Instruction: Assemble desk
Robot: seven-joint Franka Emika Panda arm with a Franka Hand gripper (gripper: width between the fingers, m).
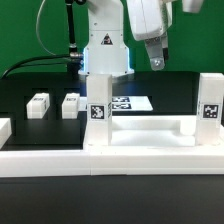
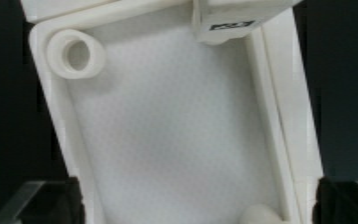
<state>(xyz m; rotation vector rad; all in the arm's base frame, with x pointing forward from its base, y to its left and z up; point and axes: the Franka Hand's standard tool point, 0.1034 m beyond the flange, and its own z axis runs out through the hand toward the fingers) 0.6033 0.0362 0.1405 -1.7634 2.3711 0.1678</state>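
Observation:
The white desk top (image 1: 150,128) lies on the black table with its raised rim up. Two square legs stand upright in its corners, one (image 1: 97,116) toward the exterior view's left and one (image 1: 210,112) at the right, each bearing a tag. My gripper (image 1: 154,60) hangs open well above the top, holding nothing. In the wrist view the tray-like top (image 2: 167,120) fills the picture, with a round socket (image 2: 73,52) in one corner and a tagged leg (image 2: 229,25) in another. My gripper (image 2: 194,208) is open; its dark fingertips (image 2: 43,205) show at either side of the top.
Two loose white legs (image 1: 38,104) (image 1: 70,103) lie on the table at the exterior view's left. The marker board (image 1: 132,102) lies flat behind the desk top. A long white border rail (image 1: 100,165) runs along the front; another piece (image 1: 5,128) sits at the left edge. The robot base (image 1: 103,55) stands behind.

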